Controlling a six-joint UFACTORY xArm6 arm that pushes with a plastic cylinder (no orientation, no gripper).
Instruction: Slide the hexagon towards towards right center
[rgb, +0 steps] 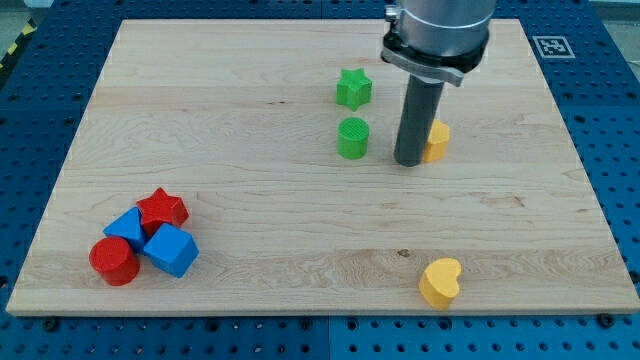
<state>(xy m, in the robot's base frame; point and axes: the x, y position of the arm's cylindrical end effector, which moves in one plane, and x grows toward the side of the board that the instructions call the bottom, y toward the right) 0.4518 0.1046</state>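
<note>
My tip (408, 161) stands upright on the table (300, 240), touching the yellow block's (437, 141) left side; no tool shows.

The yellow hexagon (437, 141) lies flat on the counter (250, 220), half hidden behind, touching, my tip (407, 162).

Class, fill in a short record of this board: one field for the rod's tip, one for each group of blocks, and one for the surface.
tip: my tip rests on the board, against the left side of the yellow block, which it partly hides
green pair: green star above green cylinder, left of the tip
bottom-left cluster: red star, red cylinder, two blue blocks
bottom right: yellow heart, alone
surface: wooden board
</note>
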